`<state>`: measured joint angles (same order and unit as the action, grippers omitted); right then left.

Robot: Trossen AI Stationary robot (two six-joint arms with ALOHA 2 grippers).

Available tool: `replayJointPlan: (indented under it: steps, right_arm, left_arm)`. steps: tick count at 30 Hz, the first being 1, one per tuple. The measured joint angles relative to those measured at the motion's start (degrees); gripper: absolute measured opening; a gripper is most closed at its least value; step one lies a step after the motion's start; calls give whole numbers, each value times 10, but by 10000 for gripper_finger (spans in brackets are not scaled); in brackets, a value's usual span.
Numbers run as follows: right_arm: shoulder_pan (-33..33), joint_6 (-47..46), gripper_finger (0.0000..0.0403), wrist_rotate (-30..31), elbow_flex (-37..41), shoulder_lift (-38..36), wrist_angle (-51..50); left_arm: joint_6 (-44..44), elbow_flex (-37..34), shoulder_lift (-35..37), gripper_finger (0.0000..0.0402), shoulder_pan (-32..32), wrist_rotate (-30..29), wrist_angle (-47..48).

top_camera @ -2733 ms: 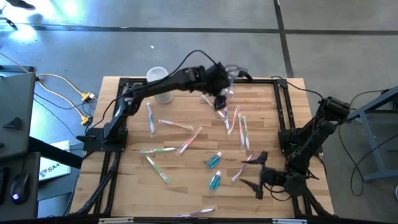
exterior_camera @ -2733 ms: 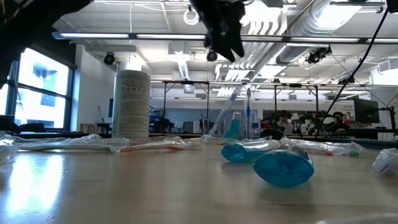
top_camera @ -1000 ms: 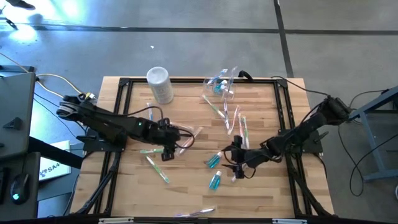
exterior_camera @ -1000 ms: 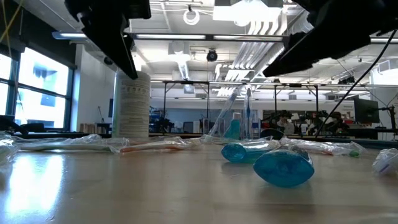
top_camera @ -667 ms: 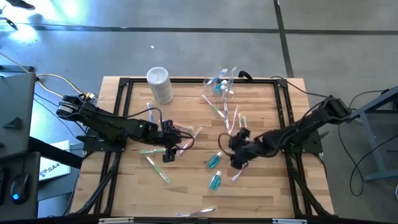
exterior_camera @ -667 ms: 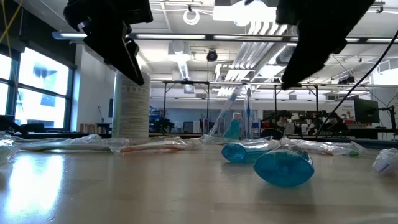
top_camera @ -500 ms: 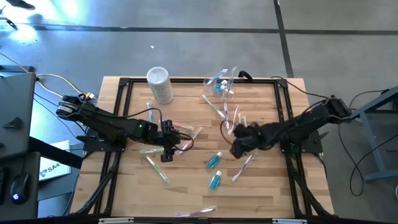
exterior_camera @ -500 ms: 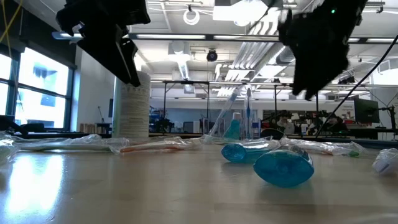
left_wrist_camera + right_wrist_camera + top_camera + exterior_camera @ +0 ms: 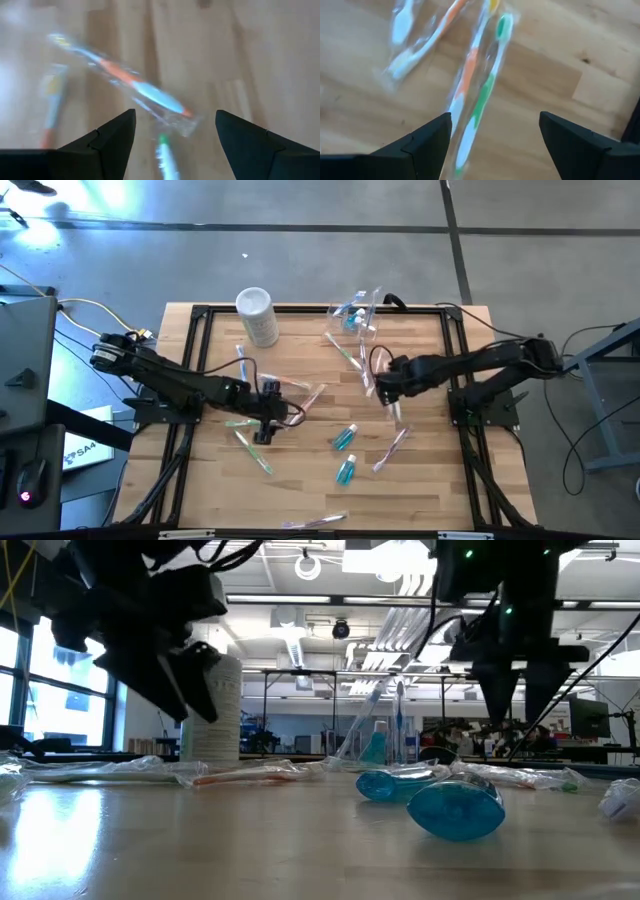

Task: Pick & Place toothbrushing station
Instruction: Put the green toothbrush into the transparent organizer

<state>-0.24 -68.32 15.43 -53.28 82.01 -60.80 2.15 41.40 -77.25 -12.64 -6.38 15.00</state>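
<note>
The clear toothbrushing station [image 9: 354,317] stands on its base near the table's far edge, with a toothbrush and a blue tube in it. It also shows in the low view [image 9: 385,736]. My left gripper [image 9: 265,423] is open and empty above wrapped toothbrushes [image 9: 145,90] left of the table's middle. My right gripper [image 9: 385,386] is open and empty above wrapped orange and green toothbrushes [image 9: 480,85], near side of the station. Neither gripper touches the station.
A whitish cylindrical container [image 9: 257,314] stands at the far left. Several wrapped toothbrushes lie scattered over the wood. Two small blue bottles [image 9: 344,438] [image 9: 346,471] lie toward the near edge. A black frame [image 9: 300,308] runs round the table.
My right gripper has swung from beside the blue bottles toward the table's far edge, stopping over the wrapped toothbrushes near side of the station. My left gripper has swung down from beside the station to over the toothbrushes at the left. No object has moved.
</note>
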Motion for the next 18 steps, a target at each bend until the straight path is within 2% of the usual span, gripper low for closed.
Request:
replayJointPlan:
  steps: [4,8,18]
  right_arm:
    - [-51,25,293,-2,0,18,11]
    - [-89,41,293,-5,0,45,16]
    - [-139,71,293,-40,1,125,43]
  left_arm:
    - [-6,-33,0,268,20,59,-73]
    - [-5,-54,0,268,37,76,-122]
    - [-8,-55,0,269,40,124,-153]
